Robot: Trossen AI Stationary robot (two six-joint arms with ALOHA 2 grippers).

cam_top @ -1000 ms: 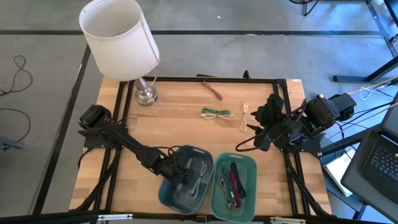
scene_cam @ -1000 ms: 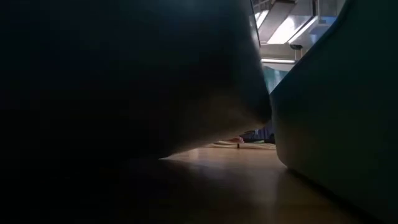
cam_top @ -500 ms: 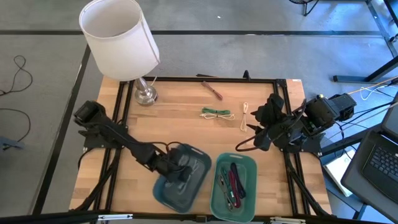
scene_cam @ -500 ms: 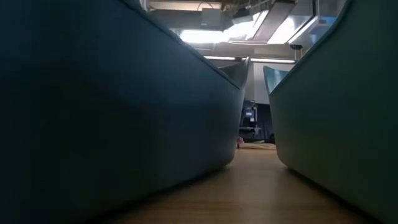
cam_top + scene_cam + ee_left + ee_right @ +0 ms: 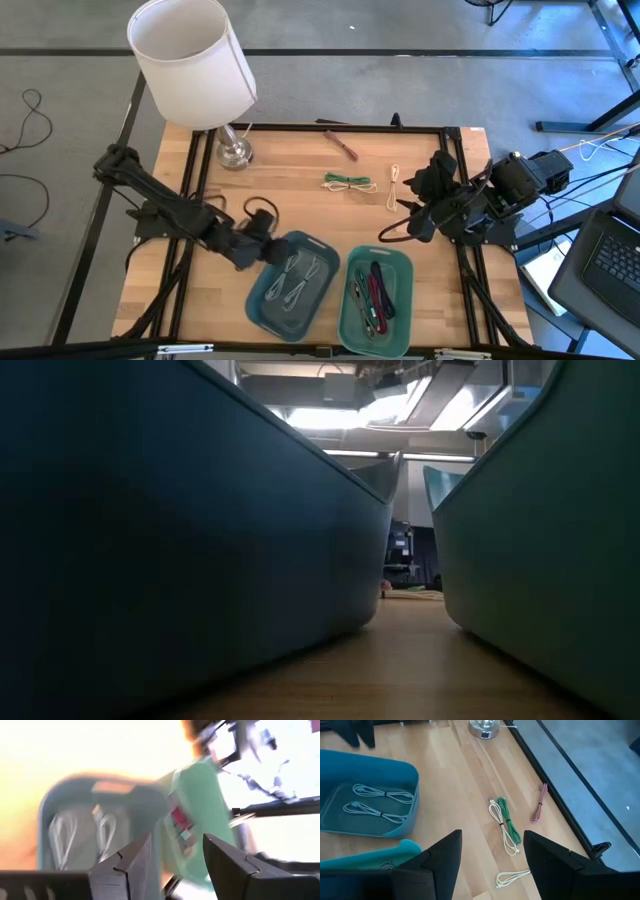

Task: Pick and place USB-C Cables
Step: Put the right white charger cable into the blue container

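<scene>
Left claw (image 5: pixel 262 243) hangs just beside the blue tray (image 5: pixel 262 310), at its rim; fingers spread, nothing between them. Right claw (image 5: pixel 418 192) waits over the bench (image 5: pixel 290 200) near its right edge, fingers apart, empty.

Two grey cables (image 5: pixel 297 280) lie in the blue tray, each a thin folded bundle, side by side. Red cable (image 5: pixel 379 290) lies with other dark bundles in the green tray (image 5: pixel 405 262). On the bare bench: a green cable (image 5: pixel 347 181) touching a pale one, a beige cable (image 5: pixel 394 186) near them, a brown cable (image 5: pixel 343 144) toward the far edge. Lamp (image 5: pixel 195 70) stands at the far left corner.
</scene>
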